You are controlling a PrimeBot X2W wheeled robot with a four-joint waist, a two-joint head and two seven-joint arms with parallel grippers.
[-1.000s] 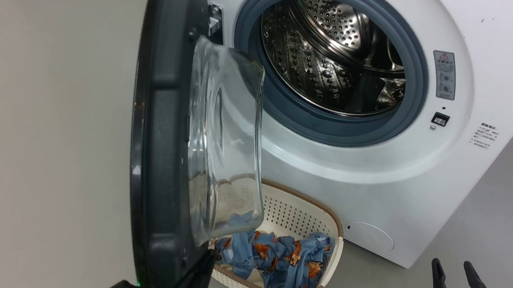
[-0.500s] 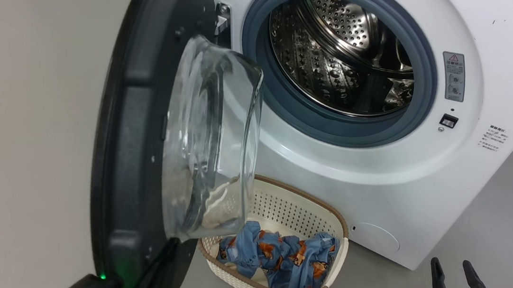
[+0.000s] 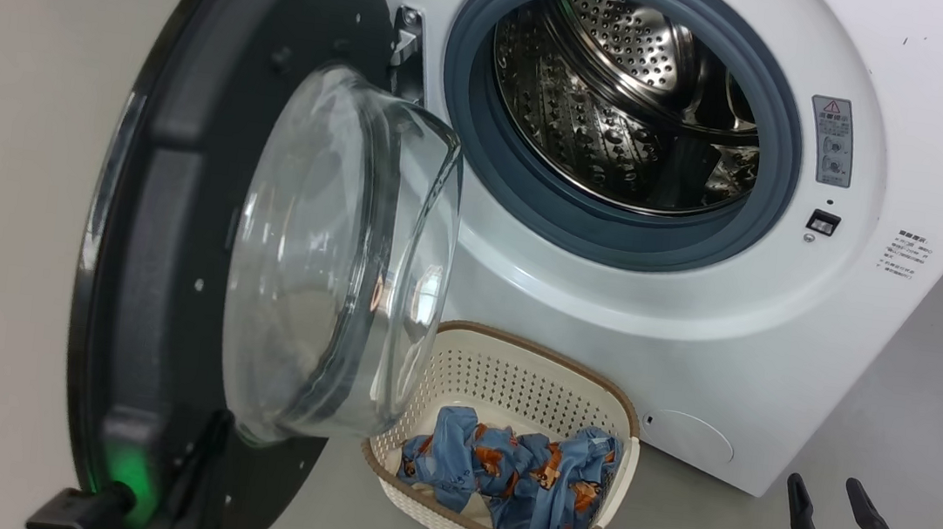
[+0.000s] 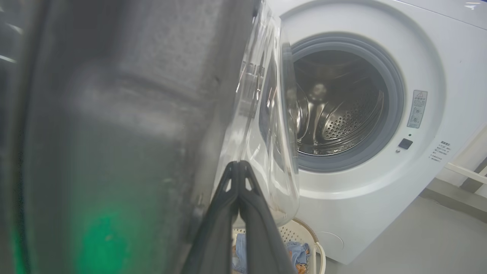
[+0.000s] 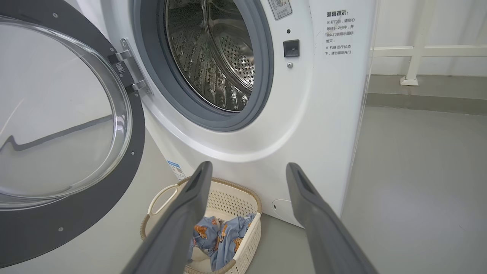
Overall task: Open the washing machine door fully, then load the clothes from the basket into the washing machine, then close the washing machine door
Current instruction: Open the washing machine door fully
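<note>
**Door swung wide, laundry waiting in the basket**

Start with the left gripper (image 4: 239, 164): its two dark fingers are pressed tight together, nothing between them, and they lie right along the lower inner face of the door (image 3: 173, 181). Whether they actually touch it, I cannot tell. A green glow (image 3: 126, 465) sits on the black surface just beside them.

And look at that door: a big round black ring, glossy at the edge, with a clear glass window (image 3: 323, 258) bulging out of its centre like a bowl. It hangs from a metal hinge (image 3: 407, 39) on the left side of the opening, swung well out from the front of the washing machine (image 3: 780, 332).

Behind it the white machine stands with its mouth uncovered: a grey gasket (image 3: 469, 124) circling a shiny steel drum (image 3: 629, 97) dotted with holes. A small grey label (image 3: 833, 140) sits to the right of the opening.

Down on the grey floor (image 3: 9, 163), just in front of the machine and below the glass bowl, is the cream basket (image 3: 516, 339) with its brown rim. Inside lie the clothes (image 3: 519, 480), a crumpled light blue bundle with orange-brown figures, low against the near wall.

Over at the lower right, the right gripper (image 3: 823, 485) hangs with fingers spread wide, holding nothing, well apart from basket and machine.
</note>
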